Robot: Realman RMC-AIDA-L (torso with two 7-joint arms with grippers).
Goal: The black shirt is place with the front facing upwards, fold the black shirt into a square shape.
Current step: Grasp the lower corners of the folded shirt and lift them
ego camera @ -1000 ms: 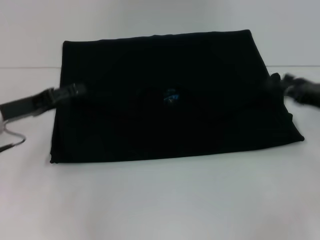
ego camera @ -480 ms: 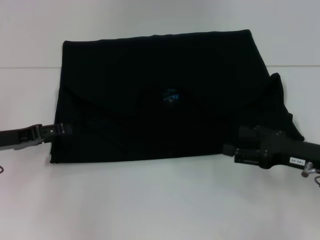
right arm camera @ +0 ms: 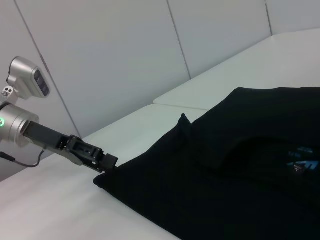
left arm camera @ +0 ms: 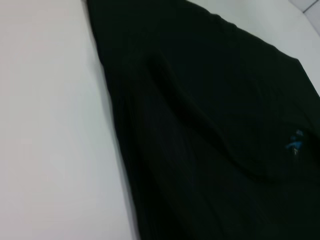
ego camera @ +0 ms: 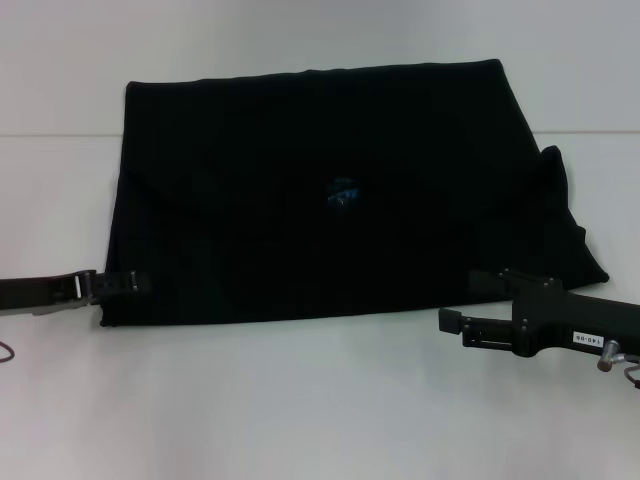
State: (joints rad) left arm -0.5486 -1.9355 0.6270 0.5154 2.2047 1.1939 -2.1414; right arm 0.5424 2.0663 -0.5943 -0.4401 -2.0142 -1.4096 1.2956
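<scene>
The black shirt (ego camera: 320,190) lies flat on the white table (ego camera: 300,400), folded into a wide rectangle. Its blue neck label (ego camera: 343,192) shows near the middle and the lettering is hidden. The shirt also fills the left wrist view (left arm camera: 210,125) and shows in the right wrist view (right arm camera: 240,165). My left gripper (ego camera: 140,283) is low at the shirt's left edge near the near left corner, open, its tip over the cloth; it also shows in the right wrist view (right arm camera: 109,161). My right gripper (ego camera: 462,300) is open just off the near edge, towards the right corner.
A small bump of cloth (ego camera: 555,165) sticks out at the shirt's right edge. Bare white table lies in front of the shirt and to both sides. A pale wall (right arm camera: 125,50) stands behind the table.
Both grippers have moved from the shirt's side edges toward me. The left now sits at the near left corner, the right at the near edge. The shirt has stayed flat.
</scene>
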